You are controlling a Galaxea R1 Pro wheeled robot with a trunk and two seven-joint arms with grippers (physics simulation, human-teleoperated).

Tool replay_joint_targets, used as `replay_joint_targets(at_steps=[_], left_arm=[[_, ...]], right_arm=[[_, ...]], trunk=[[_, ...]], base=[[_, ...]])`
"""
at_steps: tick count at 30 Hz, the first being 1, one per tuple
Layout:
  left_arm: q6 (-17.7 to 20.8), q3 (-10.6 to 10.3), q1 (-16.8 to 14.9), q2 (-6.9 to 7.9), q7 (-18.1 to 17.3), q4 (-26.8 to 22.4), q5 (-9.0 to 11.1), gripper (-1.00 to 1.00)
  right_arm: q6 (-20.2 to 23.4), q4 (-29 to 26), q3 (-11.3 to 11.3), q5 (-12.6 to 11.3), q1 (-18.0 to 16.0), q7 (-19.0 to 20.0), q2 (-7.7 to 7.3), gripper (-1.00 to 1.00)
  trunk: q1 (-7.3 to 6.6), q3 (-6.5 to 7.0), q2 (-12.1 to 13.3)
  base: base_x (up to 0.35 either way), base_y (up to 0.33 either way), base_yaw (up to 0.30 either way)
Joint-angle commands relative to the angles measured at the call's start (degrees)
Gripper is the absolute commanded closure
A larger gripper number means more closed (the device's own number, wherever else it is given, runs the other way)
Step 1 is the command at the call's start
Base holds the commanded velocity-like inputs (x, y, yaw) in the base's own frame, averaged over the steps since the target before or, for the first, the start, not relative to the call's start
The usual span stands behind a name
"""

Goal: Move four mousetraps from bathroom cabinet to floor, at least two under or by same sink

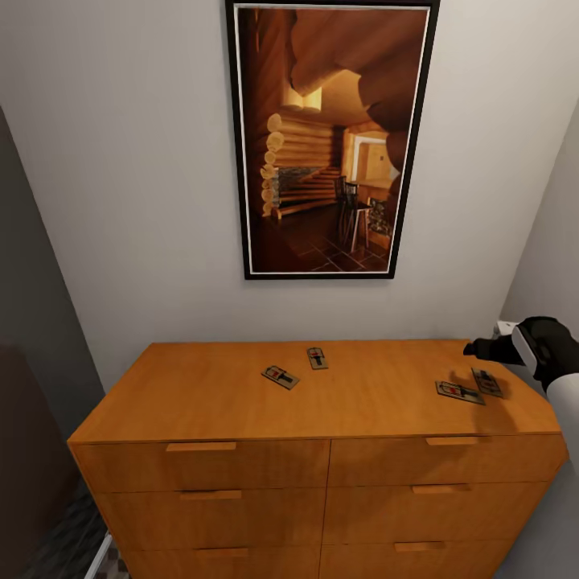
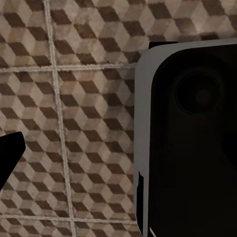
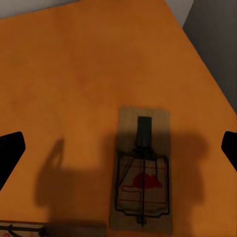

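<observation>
— Handling, from the big piece down?

— Cabinet point(image 1: 217, 386) first: heavy, fixed, nothing to move. Flat orange-brown top, smooth and probably slick. Then the four mousetraps, all lying flat on that top: two near the middle point(image 1: 281, 376) point(image 1: 318, 358), well apart from two at the far right point(image 1: 459, 392) point(image 1: 487, 382), which lie just beside each other.

— Weight? Stiffness?

— Likely very light; stiff little boards. Thin, so little edge to pinch. Apt to slide on the wood if nudged. Wire parts point(image 3: 140, 170) probably delicate and possibly sprung, so best left alone.

— Where to grip, then?

— Across the board's two long edges, clear of the wire.

— Right gripper point(image 1: 470, 349)?

— Spread wide, empty, hovering above the right-hand pair. In the right wrist view, one trap point(image 3: 143, 173) centred between the tips, its shadow on the wood, with a corner of the neighbour point(image 3: 19, 229) close by.

— Left gripper point(image 2: 10, 157)?

— Just one dark fingertip in view over the bathroom floor point(image 2: 89, 98); spread impossible to judge.

— Room?

— Narrow. Pale wall point(image 1: 121, 201) behind the cabinet, a tall framed picture point(image 1: 331, 137) hung above it. Bar-handled drawers point(image 1: 201, 446) below, shut. Cube-patterned tiles with pale grout: flat, hard, fine for setting traps down.
</observation>
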Motion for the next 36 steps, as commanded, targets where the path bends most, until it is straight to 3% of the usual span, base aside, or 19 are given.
replay_joint_targets(at_steps=[1,9,18,36], left_arm=[[-0.3,0.02,-0.04,0.01,-0.04,0.11,-0.06,-1.0],[-0.31,0.02,-0.02,0.02,-0.04,0.11,-0.04,-1.0],[-0.3,0.02,-0.02,0.02,-0.04,0.11,-0.04,-1.0],[-0.3,0.02,-0.02,0.02,-0.04,0.11,-0.04,-1.0]], right_arm=[[0.2,0.08,-0.23,0.13,-0.03,0.17,0.02,-1.0],[1.59,0.53,-0.31,0.04,-0.03,-0.02,0.08,-1.0],[7.61,0.17,-0.7,-0.09,-0.03,-0.05,0.0,-1.0],[9.01,-0.17,-1.36,-0.1,-0.03,-0.05,-0.86,-1.0]], trunk=[[0.0,-0.05,-0.03],[0.0,-0.05,-0.03],[0.0,-0.05,-0.03],[0.0,-0.05,-0.03]], base=[[0.0,0.0,0.0],[0.0,0.0,0.0],[0.0,0.0,0.0],[0.0,0.0,0.0]])
